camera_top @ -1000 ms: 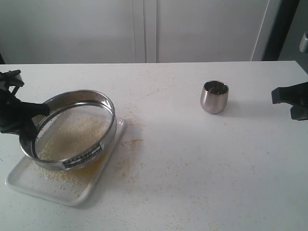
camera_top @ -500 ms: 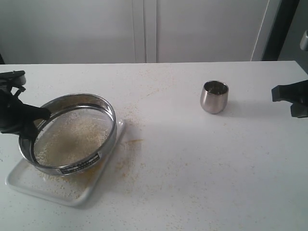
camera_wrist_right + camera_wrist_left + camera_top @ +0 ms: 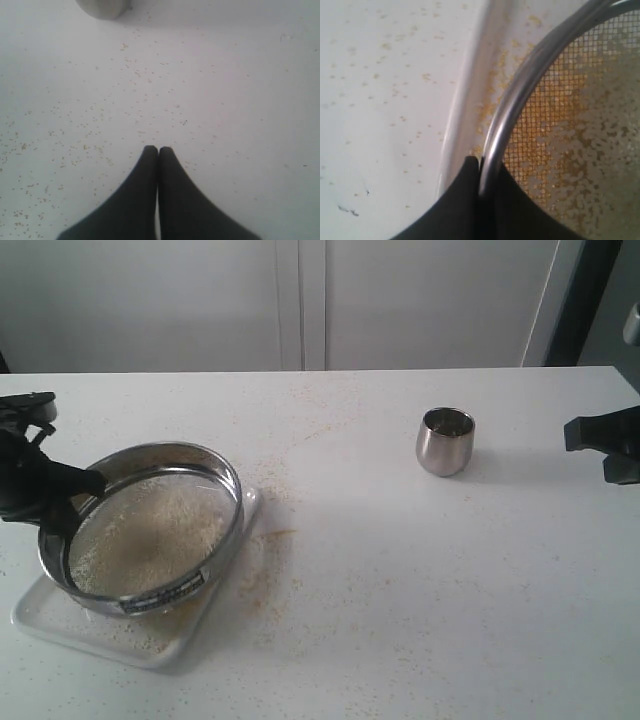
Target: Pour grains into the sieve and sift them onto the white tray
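Sifting station: the left end effector (image 3: 82, 480) pinches the shiny rim of a wide, shallow round steel sieve (image 3: 226, 490) with a fine grey wire mesh bottom. It holds the sieve over a flat, glossy white tray (image 3: 60, 622) with rounded corners and a low raised rim, at the left side of the white table (image 3: 400, 590). The left wrist view shows the two black fingers closed on the rim, one outside the sieve and one inside it. Whether the sieve's base rests on the tray cannot be told.

Tiny loose grains (image 3: 150, 530), mostly coarser whitish-beige ones, lie spread across much of the mesh. Fine yellow ones show through the wire on the tray floor below and along the tray's wall. A small black-and-white label (image 3: 165, 595) sits on the sieve's side nearest the exterior camera. More yellow dust (image 3: 265, 575) is scattered on the table just beside the tray's right edge, thinning out toward the middle of the table.

A small rounded steel cup (image 3: 445, 440) stands upright on the table, well apart from the tray. Further right, at the edge of the exterior view, the right end effector (image 3: 158, 150) hangs over bare table speckled with stray granules. Its black fingers are pressed together with nothing between them.
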`<state>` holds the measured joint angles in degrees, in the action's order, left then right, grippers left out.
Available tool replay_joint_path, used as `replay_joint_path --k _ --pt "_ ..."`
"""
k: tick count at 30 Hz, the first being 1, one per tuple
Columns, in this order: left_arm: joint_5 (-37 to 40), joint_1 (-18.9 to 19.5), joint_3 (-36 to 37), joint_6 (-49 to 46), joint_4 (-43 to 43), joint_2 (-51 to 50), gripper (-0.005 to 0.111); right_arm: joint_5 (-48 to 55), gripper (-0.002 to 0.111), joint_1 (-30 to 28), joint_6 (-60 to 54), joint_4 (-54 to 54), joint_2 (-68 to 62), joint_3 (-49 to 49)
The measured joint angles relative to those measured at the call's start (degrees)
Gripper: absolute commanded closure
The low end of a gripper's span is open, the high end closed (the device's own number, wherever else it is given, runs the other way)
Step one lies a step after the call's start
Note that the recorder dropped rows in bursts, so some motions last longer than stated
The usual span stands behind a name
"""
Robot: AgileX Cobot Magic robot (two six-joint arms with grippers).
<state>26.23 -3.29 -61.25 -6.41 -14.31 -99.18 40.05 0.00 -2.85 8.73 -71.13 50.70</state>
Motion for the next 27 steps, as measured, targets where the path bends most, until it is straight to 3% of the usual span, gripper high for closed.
replay_joint_path --k 2,6,10,14,18,23,27 --pt "0.0 -0.4 0.0 -2.1 0.1 -0.2 0.107 0.0 0.108 0.0 0.5 0.0 0.0 0.0" --pt "-0.5 0.3 0.0 9.5 0.2 -0.8 0.107 -0.1 0.108 0.0 1.3 0.0 0.0 0.0" --pt "-1.8 0.2 0.0 5.1 2.7 -0.8 0.107 -0.1 0.108 0.0 1.3 0.0 0.0 0.0" --pt "0.2 1.7 0.0 13.3 3.6 -0.9 0.107 -0.1 0.108 0.0 1.3 0.0 0.0 0.0" --pt "-0.2 0.3 0.0 5.1 5.4 -0.3 0.107 -0.1 0.108 0.0 1.4 0.0 0.0 0.0" --pt "-0.7 0.5 0.0 13.7 5.9 -0.1 0.107 -0.2 0.108 0.0 1.5 0.0 0.0 0.0" --pt "0.1 -1.6 0.0 10.3 6.5 1.1 0.107 -0.2 0.108 0.0 1.5 0.0 0.0 0.0"
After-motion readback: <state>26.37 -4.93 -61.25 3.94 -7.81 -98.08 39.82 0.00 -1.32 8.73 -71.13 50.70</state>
